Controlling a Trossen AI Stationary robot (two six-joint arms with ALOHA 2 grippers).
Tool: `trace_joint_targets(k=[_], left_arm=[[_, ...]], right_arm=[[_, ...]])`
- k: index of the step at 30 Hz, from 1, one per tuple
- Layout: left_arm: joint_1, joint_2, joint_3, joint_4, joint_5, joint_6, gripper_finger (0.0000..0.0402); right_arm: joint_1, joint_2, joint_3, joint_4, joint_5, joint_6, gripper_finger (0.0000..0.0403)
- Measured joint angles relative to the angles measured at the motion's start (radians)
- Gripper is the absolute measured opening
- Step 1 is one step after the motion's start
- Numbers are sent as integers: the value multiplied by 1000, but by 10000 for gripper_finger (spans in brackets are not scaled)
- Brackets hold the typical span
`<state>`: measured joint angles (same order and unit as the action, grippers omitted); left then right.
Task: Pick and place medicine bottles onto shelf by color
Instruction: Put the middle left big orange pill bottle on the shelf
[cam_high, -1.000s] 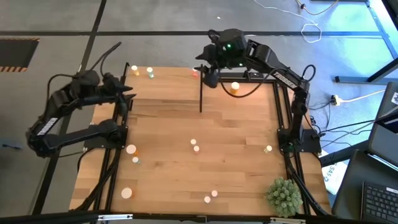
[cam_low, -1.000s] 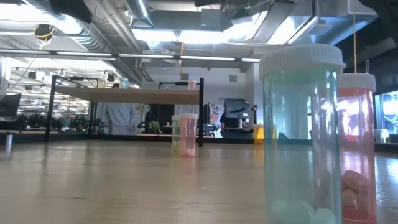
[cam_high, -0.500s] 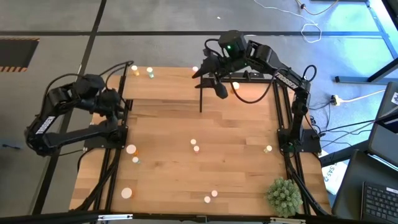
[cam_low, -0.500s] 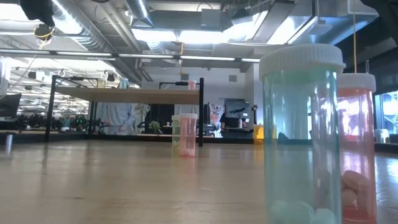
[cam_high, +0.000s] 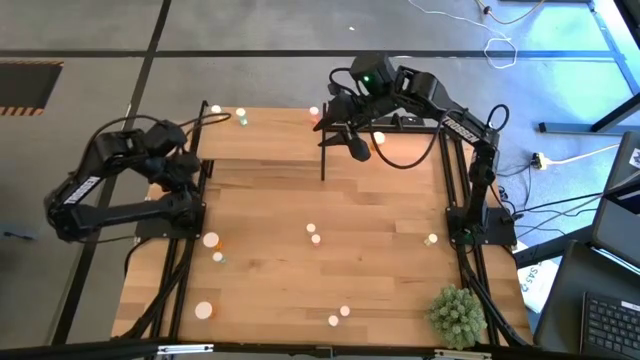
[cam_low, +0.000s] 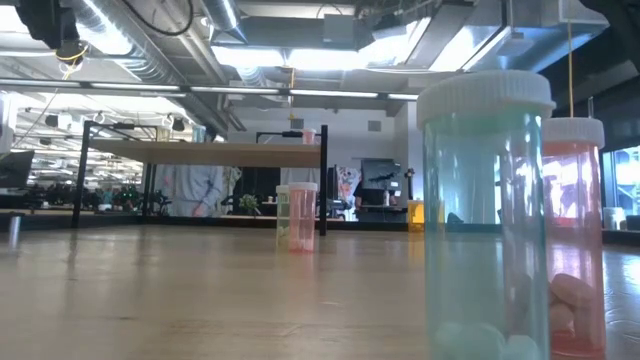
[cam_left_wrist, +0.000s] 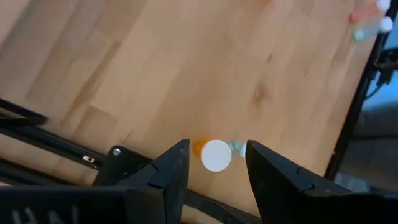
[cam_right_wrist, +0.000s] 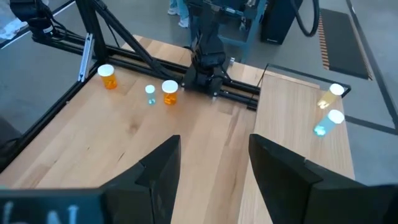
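Orange bottle (cam_left_wrist: 213, 155) is standing upright directly below my left gripper (cam_left_wrist: 214, 163), centred between its parted jaws.

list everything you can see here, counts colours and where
shelf: 1, light wood with black posts, at the table's far edge
medicine bottles on the shelf: 3, one orange, one pale green, one reddish; two at the left end, one right
medicine bottles on the table: 9, white caps; three at the left (two orange, one green), a pair mid-table, a pair at the near edge, one green at the right, one orange just right of the shelf
plant ball: 1, green, near right corner
laptop: 1, dark, beyond the table's right side
left gripper: 1, dark, open, by the shelf's left end
right gripper: 1, dark, open, at the shelf's right end
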<state>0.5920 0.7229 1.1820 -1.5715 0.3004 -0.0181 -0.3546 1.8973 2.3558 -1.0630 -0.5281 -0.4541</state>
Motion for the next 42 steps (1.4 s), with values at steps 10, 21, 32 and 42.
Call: trace_joint_targets(k=[10,21,32,42], left_arm=[[-144,107,0,1,-17,-6,151],[-315,95,0,0,-27,13,151],[-504,82,-9,3,-55,44,151],[-619,85,-142,49,-48,-58,151]], right_arm=[[0,0,0,1,0,0,193],[0,0,0,4,3,3,193],[0,0,0,11,4,5,193],[0,0,0,14,4,6,193]])
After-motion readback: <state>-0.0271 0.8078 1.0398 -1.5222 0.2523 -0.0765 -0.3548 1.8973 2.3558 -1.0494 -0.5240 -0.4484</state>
